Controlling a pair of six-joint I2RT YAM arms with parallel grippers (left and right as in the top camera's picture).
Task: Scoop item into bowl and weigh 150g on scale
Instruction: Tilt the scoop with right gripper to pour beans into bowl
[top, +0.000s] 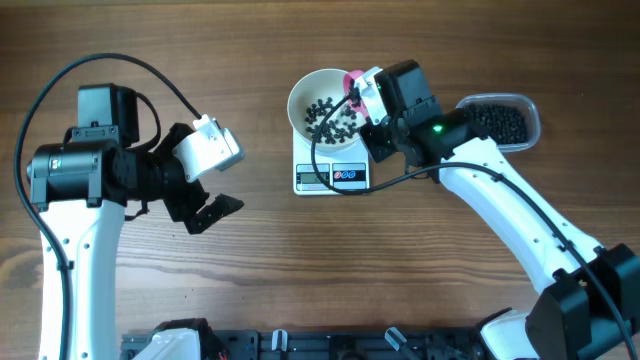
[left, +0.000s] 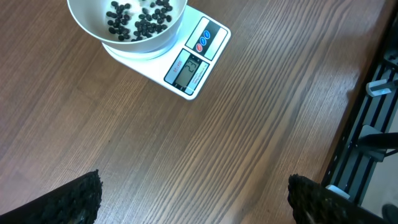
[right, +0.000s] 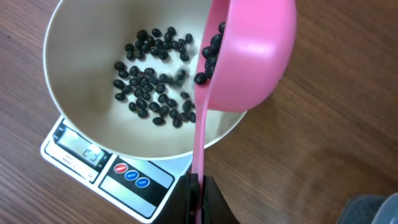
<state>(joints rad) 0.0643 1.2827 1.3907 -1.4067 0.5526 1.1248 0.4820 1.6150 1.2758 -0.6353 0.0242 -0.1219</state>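
Right pincer (right: 200, 200) is clenched on the thin handle of the pink scoop (right: 249, 56). The handle is pinched edge-on btwn the two fingers, at the bottom of my right wrist cam. Scoop head sits just ahead of the pincer, tipped over to the left, w/ its lip above the near rim of the white bowl (right: 74, 56). A few black beads (right: 149, 93) sit at the scoop's lower lip. A loose patch of them lies on the bowl floor, ahead & left of the pincer, and a couple look blurred to me. Bowl stands on the white scale (right: 155, 196), which pokes out from under it just left of the fingers. Its small red & blue round buttons (right: 131, 175) are closest to the pincer and its grey display (right: 79, 147) is farther left. I can't read the digits.

On the overhead cam, the clear tub (top: 530, 108) lies behind the right pincer, on the far side of the wrist from the bowl. It has a dark heap of beads inside and is not touching the scale.

Left pincer (left: 193, 202) is released, fingers spread wide w/ nothing btwn them, over the wood table (left: 249, 124). Its ridged black pads (left: 74, 199) show at both lower corners of the left wrist cam. Bowl & scale are ahead of it and off to the right on the overhead cam, well apart. A black rail (left: 367, 124) runs along the left wrist cam's right edge.
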